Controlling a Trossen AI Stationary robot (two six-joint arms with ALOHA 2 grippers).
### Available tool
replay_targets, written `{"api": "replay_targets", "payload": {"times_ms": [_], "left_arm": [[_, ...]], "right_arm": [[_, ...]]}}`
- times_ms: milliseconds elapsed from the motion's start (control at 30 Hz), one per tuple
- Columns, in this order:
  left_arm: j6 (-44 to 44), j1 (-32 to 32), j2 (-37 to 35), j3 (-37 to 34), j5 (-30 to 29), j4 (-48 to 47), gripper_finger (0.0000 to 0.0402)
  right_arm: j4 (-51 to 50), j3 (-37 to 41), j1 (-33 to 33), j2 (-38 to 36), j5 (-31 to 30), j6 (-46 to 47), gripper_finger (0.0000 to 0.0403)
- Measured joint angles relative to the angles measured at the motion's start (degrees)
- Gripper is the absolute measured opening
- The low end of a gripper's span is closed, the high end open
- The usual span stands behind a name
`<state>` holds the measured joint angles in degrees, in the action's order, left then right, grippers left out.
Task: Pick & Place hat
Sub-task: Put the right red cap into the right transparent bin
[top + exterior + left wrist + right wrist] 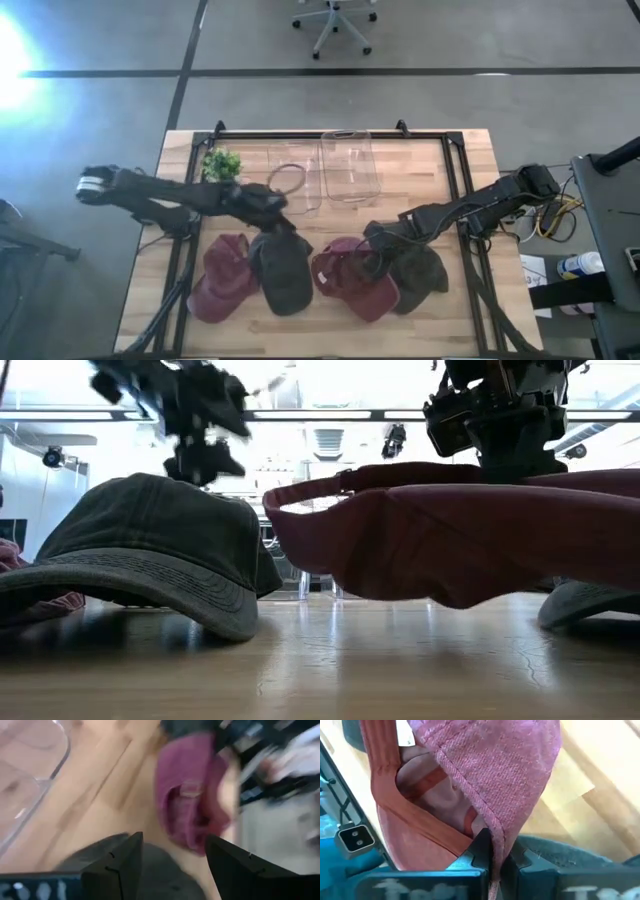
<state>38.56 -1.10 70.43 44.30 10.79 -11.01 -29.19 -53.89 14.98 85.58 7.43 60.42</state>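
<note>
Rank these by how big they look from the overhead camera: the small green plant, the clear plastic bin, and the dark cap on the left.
1. Dark cap and clear plastic bin: they look about alike, so I won't rank one over the other.
2. Small green plant: clearly the smallest.
</note>
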Motion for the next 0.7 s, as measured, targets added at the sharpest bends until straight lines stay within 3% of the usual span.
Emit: {"api": "replay_targets", "payload": {"times_ms": [67, 333, 700], "left_arm": [[-2.4, -0.5, 4.7, 2.0, -0.1, -3.8, 0.0206], [-9.4, -2.6, 14.1, 9.3, 1.5, -0.9, 0.0206], [-12.0, -2.4, 20.0, 13.9, 0.1, 0.6, 0.0206]], "right_arm": [[0.0, 0.0, 0.0, -0.2, -0.3, 0.0, 0.0012], [1.3, 0.0, 0.0, -0.4, -1.6, 0.3, 0.0012], [3.1, 0.0, 0.0, -0.5, -2.7, 0.6, 0.0012]]}}
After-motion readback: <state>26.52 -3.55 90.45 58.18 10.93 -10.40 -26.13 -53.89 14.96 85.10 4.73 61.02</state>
